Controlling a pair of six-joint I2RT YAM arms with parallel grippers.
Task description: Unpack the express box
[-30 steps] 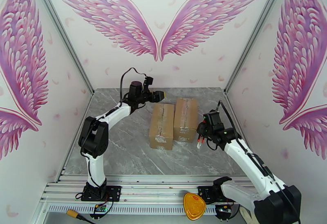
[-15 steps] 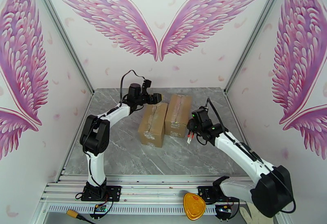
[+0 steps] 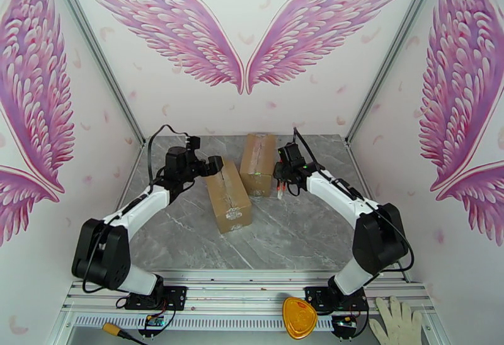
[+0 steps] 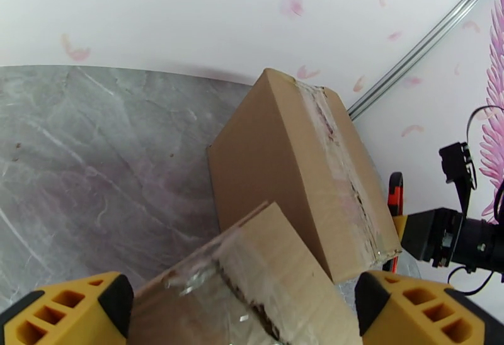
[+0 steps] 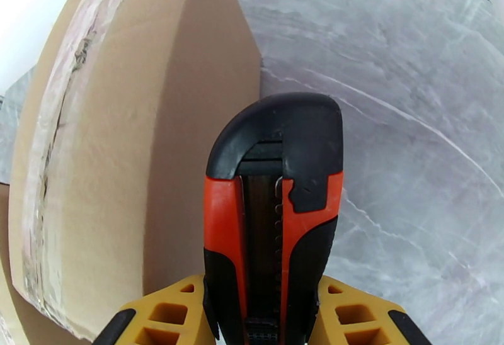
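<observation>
Centre of the top view: the right gripper (image 3: pixel 285 176) is clenching an orange-black utility knife (image 5: pixel 274 214) beside the far taped box (image 3: pixel 257 160). The left gripper (image 4: pixel 242 305) is straddling the near box (image 3: pixel 228 196), actual grip unclear. Tape-cutting seems to be beginning; next, the blade needs aligning with a tape seam
</observation>
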